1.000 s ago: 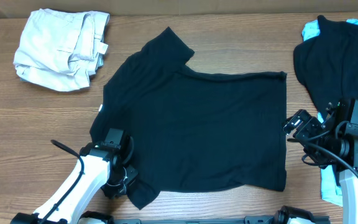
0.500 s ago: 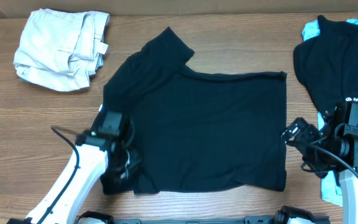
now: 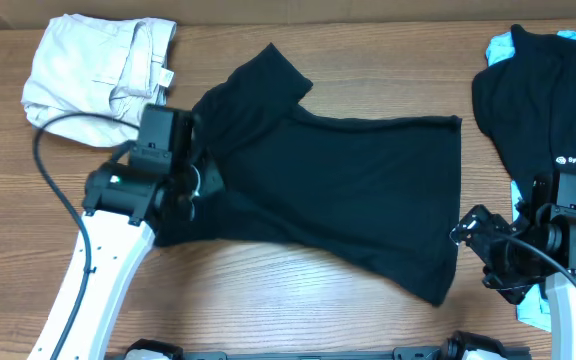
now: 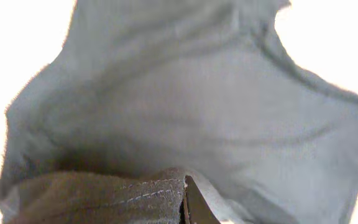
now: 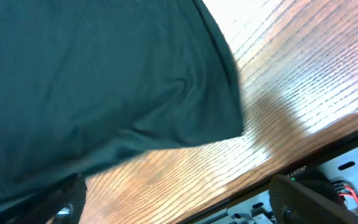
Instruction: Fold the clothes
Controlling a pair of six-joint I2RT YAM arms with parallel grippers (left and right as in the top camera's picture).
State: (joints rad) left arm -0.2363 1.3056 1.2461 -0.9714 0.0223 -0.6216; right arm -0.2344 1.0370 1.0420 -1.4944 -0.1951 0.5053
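You're holding black T-shirt (image 3: 368, 190) left hem clamped in left fingers (image 3: 195, 186); right fingers (image 3: 471, 226) gaping beside right edge, bare tabletop (image 3: 288, 300) below.

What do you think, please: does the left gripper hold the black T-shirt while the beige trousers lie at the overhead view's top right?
Not quite: the overhead view shows the beige trousers at top left, not right. The left gripper does hold the black T-shirt.

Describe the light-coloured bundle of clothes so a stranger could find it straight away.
Take the wooden table and look to its far left corner, beyond the big black T-shirt spread across the middle. There lie bundled beige trousers. They are the only beige piece; the clothes nearest them are black.
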